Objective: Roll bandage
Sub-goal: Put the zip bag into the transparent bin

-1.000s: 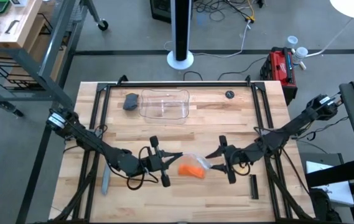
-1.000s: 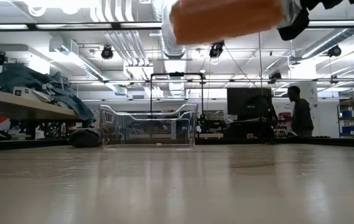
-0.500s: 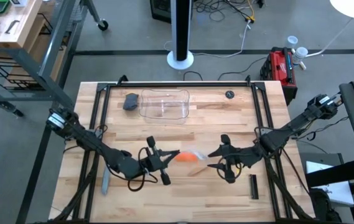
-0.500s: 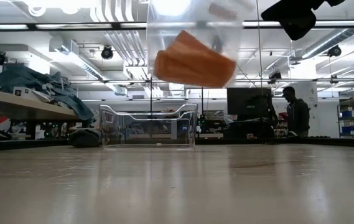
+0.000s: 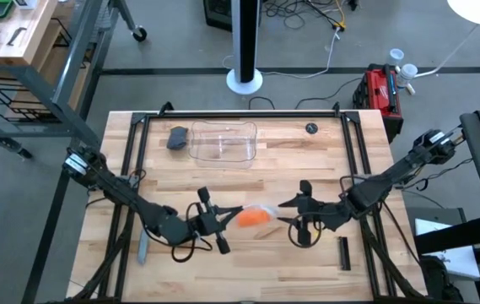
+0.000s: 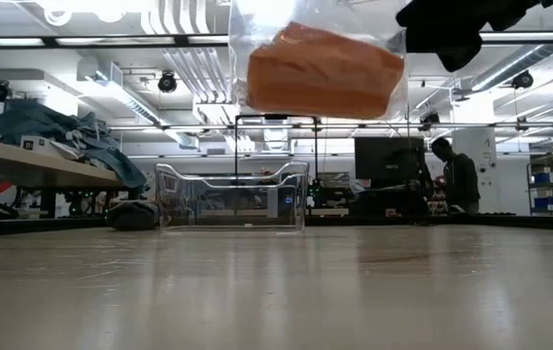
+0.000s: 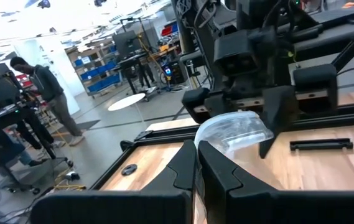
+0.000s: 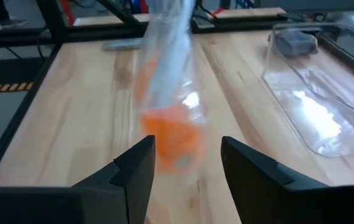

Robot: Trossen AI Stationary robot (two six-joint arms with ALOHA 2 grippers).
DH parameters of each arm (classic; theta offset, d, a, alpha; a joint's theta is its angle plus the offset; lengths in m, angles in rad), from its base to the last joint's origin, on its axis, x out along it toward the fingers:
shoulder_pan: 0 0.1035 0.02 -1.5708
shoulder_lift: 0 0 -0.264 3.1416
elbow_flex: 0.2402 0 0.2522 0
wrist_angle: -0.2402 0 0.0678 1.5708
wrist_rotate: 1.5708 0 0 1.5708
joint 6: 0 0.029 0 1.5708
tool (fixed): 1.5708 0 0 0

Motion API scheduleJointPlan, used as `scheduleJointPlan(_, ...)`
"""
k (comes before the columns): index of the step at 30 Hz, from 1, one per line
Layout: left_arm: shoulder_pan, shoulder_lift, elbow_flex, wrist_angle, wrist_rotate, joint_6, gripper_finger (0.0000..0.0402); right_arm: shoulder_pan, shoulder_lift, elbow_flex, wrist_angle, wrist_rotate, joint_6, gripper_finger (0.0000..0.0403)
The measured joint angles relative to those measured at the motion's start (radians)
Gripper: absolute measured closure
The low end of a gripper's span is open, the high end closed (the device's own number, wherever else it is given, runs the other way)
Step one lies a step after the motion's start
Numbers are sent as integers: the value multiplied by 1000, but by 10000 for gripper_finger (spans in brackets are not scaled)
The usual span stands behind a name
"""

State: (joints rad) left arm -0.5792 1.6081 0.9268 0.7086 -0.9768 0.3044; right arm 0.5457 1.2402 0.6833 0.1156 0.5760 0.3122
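- High view: my left gripper (image 5: 225, 219), clenched on the clear wrapper (image 5: 266, 209), holds the bandage (image 5: 254, 218) inside it above the worktop (image 5: 324, 279) middle. My right gripper (image 5: 283, 213) stands released, just beside the wrapper's free end.
- Low view: the bandage hangs clear of the worktop, long axis roughly level. The clear bin (image 6: 232, 195) behind looks empty.
- Right wrist view: the bandage lies straight ahead between my spread fingers (image 8: 138, 165), untouched.

Overhead looks straight down, low sits at table (image 5: 307, 160) level; both share the bandage (image 6: 320, 73)
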Motion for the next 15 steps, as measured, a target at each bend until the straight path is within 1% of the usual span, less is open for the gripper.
scheduleJointPlan(4, -1, 0, 0, 1, 0, 10, 401, 1, 36, -48, 187, -9, -70, 224)
scheduleJointPlan(7, -7, 0, 0, 2, 0, 8, 401, 5, 52, -83, 294, -31, -85, 224)
scheduleJointPlan(15, -18, 0, 0, 2, 0, -6, 401, 26, 52, -127, 392, -29, -47, 224)
